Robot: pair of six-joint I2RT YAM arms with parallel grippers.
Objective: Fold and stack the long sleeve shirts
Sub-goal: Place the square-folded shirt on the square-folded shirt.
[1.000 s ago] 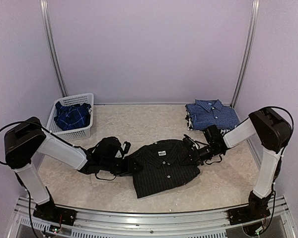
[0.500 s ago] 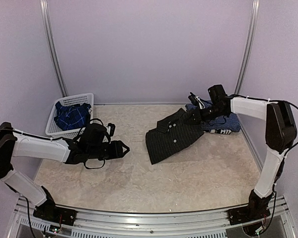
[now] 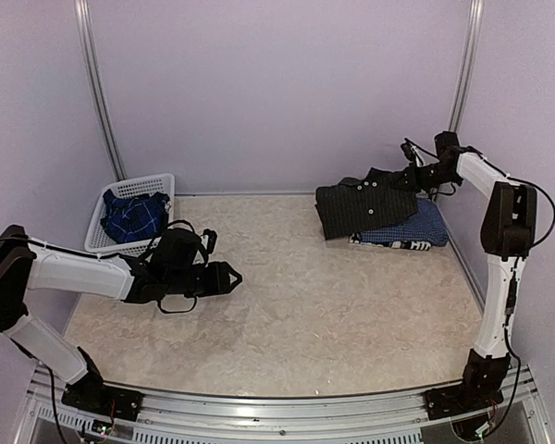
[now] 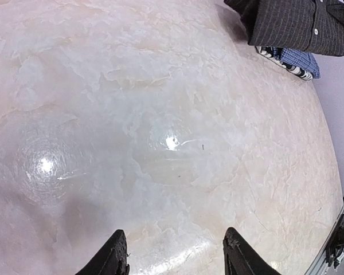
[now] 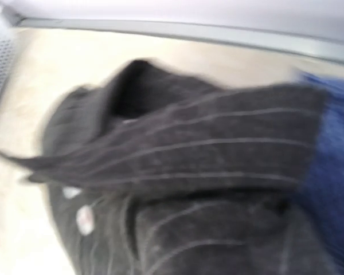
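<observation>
The black pinstriped shirt (image 3: 365,207) is folded and hangs above the folded blue-and-white checked shirt (image 3: 409,229) at the back right. My right gripper (image 3: 410,178) is shut on the black shirt's far right edge, with the arm stretched out. In the right wrist view the black shirt (image 5: 183,172) fills the picture and hides the fingers; the checked shirt (image 5: 332,172) shows at the right. My left gripper (image 3: 231,276) (image 4: 175,255) hovers open over bare table at the left, holding nothing. The darker blue plaid shirt (image 3: 134,215) lies crumpled in the basket.
A white lattice basket (image 3: 163,185) stands at the back left by the wall. Metal posts (image 3: 100,92) rise at both back corners. The table's metal rail (image 3: 277,412) runs along the near edge.
My right gripper carried the black shirt from mid-table to the back right, above the checked shirt. My left gripper drew back to the left.
</observation>
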